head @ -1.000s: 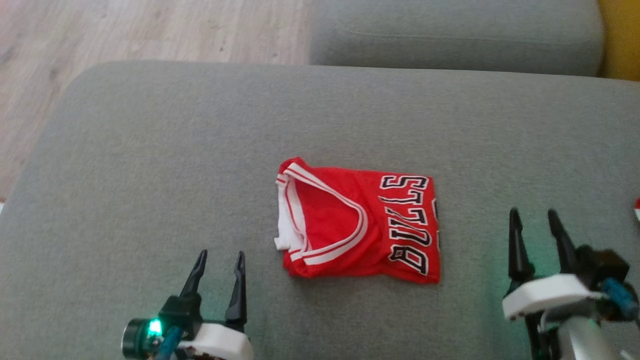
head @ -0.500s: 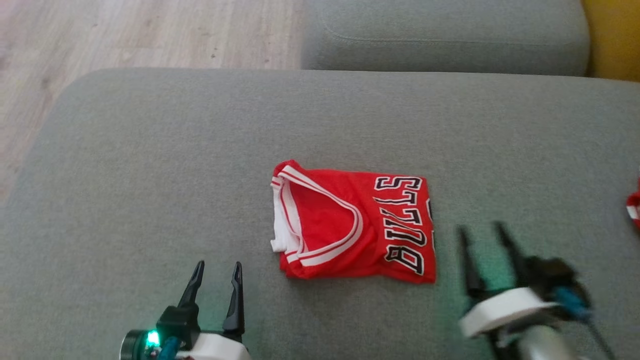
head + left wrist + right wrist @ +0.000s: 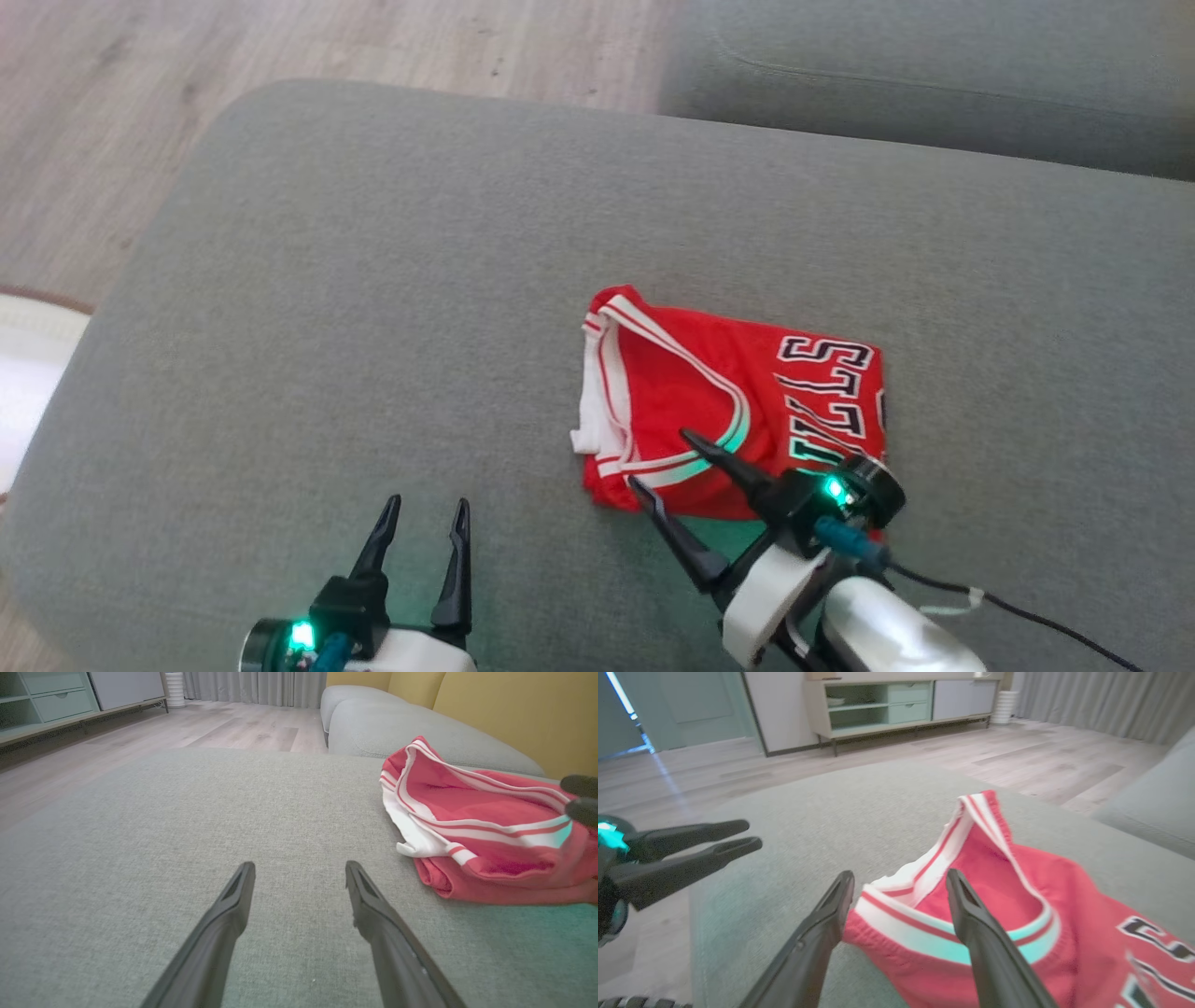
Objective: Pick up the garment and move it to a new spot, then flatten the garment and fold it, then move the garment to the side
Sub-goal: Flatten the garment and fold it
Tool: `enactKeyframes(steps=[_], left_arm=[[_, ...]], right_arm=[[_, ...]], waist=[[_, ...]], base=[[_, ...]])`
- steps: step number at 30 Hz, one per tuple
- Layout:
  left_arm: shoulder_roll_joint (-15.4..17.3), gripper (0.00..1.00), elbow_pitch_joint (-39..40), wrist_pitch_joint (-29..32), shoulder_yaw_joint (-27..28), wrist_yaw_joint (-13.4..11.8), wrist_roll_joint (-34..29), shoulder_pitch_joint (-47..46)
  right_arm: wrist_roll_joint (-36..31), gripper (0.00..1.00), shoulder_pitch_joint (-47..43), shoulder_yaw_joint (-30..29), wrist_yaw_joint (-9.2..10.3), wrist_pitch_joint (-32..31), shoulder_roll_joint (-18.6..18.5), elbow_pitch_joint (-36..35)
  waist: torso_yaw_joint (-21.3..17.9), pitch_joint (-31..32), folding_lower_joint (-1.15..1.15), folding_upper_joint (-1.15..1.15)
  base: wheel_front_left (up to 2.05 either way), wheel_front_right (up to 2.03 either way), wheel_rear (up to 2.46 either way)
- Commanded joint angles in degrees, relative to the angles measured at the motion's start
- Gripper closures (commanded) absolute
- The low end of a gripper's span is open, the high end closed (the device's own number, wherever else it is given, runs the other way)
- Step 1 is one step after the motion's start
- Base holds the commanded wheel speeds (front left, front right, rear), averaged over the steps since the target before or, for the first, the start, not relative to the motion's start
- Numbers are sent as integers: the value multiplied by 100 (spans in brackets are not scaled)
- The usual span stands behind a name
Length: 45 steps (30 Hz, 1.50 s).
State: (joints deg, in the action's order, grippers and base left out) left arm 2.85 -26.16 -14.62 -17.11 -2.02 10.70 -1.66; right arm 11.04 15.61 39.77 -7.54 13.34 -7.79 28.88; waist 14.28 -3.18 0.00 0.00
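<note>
The right gripper [image 3: 659, 456] has its two dark fingers spread wide and holds nothing. They point toward the sofa cushion's [image 3: 373, 280] far left corner. In the right wrist view they straddle the striped trim at the near left corner of the garment [image 3: 747, 392], a folded red basketball jersey. Whether a fingertip touches the cloth cannot be told. The left gripper [image 3: 427, 504] is also spread and empty, low over bare cushion by the near edge, to the left of the garment and apart from it.

The garment lies flat in the cushion's middle stretch, nearer the near edge than the far one. Bare grey cloth runs wide to its left as far as the rounded left edge, where the wooden floor [image 3: 280, 37] begins. There is also bare cushion behind it and to its right. A second grey cushion [image 3: 934, 84] stands beyond the far edge.

The right gripper's body covers the garment's near right corner and the lower letters of its black-and-white print. A pale shape [image 3: 28, 355] at the left edge of the head view is cut off and unclear.

A second ago the right gripper stood clear of the garment on its right side, and it has since swung across the near edge. The head camera has also shifted.
</note>
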Motion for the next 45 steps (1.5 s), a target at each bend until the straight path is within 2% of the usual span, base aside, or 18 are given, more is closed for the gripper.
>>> enactKeyframes(steps=[1,7,14,15,17,27,28,29,33,36,40,41,45], left_arm=[[3,0,130,-38,119,-27,46,-106],[3,0,183,-38,35,-93,149,-121],[3,0,238,-38,-2,-144,293,-193],[3,0,248,-38,-23,-150,311,-211],[3,0,264,-38,-64,-157,346,-250],[3,0,267,-38,-149,-163,385,-299],[3,0,263,-38,-157,-163,384,-299],[3,0,254,-38,-162,-166,382,-298],[3,0,206,-38,-138,-177,353,-327],[3,0,203,-38,-73,-165,296,-336],[3,0,225,-38,30,-141,210,-373],[3,0,225,-38,30,-141,210,-373],[3,0,249,-38,115,-116,77,-394]], right_arm=[[47,0,131,124,5,-27,-6,-100],[-1,0,337,578,5,-97,-120,208],[-503,0,541,533,5,-161,-88,553],[-528,6,556,524,5,-164,-59,596],[-535,100,587,542,5,-146,-7,655],[-34,100,877,760,5,112,289,632],[97,58,881,819,5,114,327,698],[226,0,898,892,5,117,359,753],[868,0,984,1337,5,139,435,719],[1110,0,1051,1234,5,159,427,548],[945,0,874,463,5,163,272,250],[945,0,874,463,5,163,272,250],[389,0,504,-666,5,164,200,86]], waist=[[80,-25,0,0],[258,-129,0,0],[318,-313,0,0],[333,-340,0,0],[367,-387,0,0],[499,-457,0,0],[509,-452,0,0],[511,-445,0,0],[413,-387,0,0],[231,-301,0,0],[-91,-200,0,0],[-91,-200,0,0],[-439,-134,0,0]], base=[[0,0,0],[0,0,0],[0,0,0],[0,0,0],[0,0,0],[0,0,0],[0,0,0],[0,0,0],[0,0,0],[0,0,0],[0,0,0],[0,0,0],[0,0,0]])
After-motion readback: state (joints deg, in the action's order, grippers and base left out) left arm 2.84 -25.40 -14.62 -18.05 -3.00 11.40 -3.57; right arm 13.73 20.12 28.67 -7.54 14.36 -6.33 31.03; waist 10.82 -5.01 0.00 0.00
